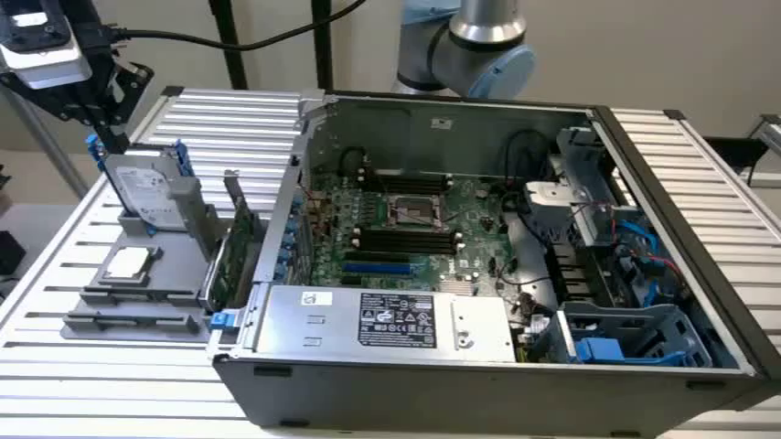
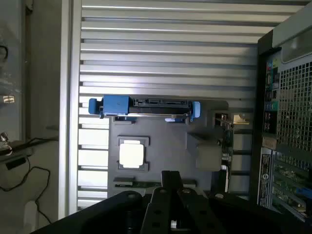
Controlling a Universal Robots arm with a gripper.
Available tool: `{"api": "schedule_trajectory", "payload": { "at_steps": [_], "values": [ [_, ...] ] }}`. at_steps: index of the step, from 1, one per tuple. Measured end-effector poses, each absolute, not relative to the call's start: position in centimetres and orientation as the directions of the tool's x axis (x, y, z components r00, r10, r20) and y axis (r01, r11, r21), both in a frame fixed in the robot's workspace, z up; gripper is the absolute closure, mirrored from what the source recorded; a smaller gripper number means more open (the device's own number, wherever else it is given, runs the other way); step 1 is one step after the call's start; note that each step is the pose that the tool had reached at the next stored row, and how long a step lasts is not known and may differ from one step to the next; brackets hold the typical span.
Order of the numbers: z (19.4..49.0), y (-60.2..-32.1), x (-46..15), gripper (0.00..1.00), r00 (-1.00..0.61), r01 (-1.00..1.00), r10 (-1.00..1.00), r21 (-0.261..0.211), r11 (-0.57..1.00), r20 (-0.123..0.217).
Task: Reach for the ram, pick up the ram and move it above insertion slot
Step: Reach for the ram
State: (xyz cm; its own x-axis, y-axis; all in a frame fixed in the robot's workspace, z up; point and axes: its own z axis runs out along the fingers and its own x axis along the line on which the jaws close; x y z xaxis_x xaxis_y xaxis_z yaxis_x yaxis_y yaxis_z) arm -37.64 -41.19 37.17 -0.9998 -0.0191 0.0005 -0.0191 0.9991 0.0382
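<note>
**Entry: reach for the ram, arm above the parts fixture**

- Gripper (image 1: 108, 128): at ten o'clock in the exterior view, hanging high over the upright hard drive (image 1: 141, 187). Claw pressed together, pinching nothing.
- Ram (image 2: 141, 184): seen edge-on in the wrist view as a thin green strip seated in the grey fixture (image 1: 177, 274). It lies just beside the processor (image 2: 131, 155), on the side away from the hard drive, and is close under the fingertips as that camera looks down.
- Fixture: on the slatted table (image 1: 73, 366), at nine o'clock from the open computer case (image 1: 488, 384).
- Expansion card (image 1: 238, 242): stands on edge between the fixture and the case wall.
- Insertion slot (image 1: 403, 240): dark parallel slots on the motherboard inside the case, at about three o'clock from the fixture and well apart from the gripper.

Handling note, a judgement: the reach has barely begun. Done well, it would carry the claw off the hard drive toward the ram. It would square the jaws across the board's two flat faces near mid-length. The descent would be straight, clear of the drive's blue rails and the expansion card. A thin board in a slot will likely bind if approached tilted.
</note>
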Motion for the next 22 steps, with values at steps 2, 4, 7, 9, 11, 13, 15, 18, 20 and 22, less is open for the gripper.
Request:
{"api": "schedule_trajectory", "payload": {
  "at_steps": [2,4,7,9,11,13,15,18,20,22],
  "values": [
    [37.2,-41.2,-37.6,0.89,-1.0,-0.019,-0.019,0.038,0.999,0.0],
    [37.2,-41.2,-37.6,0.89,-1.0,-0.019,-0.019,0.038,0.999,0.001],
    [37.2,-41.2,-37.6,0.89,-1.0,-0.019,-0.019,0.038,0.999,0.0],
    [37.2,-41.2,-37.6,0.89,-1.0,-0.019,-0.019,0.038,0.999,0.001],
    [37.2,-41.2,-37.6,0.89,-1.0,-0.019,-0.019,0.038,0.999,0.0],
    [37.2,-41.2,-37.6,0.89,-1.0,-0.019,-0.019,0.038,0.999,0.001],
    [37.2,-41.4,-37.6,0.89,-1.0,-0.019,-0.019,0.038,0.999,0.001],
    [37.1,-42.6,-37.7,0.89,-1.0,-0.019,-0.019,0.038,0.999,0.0],
    [37.0,-43.5,-37.7,0.89,-1.0,-0.019,-0.019,0.038,0.999,0.001],
    [36.9,-44.4,-37.7,0.89,-1.0,-0.019,-0.019,0.038,0.999,0.001]
  ]
}}
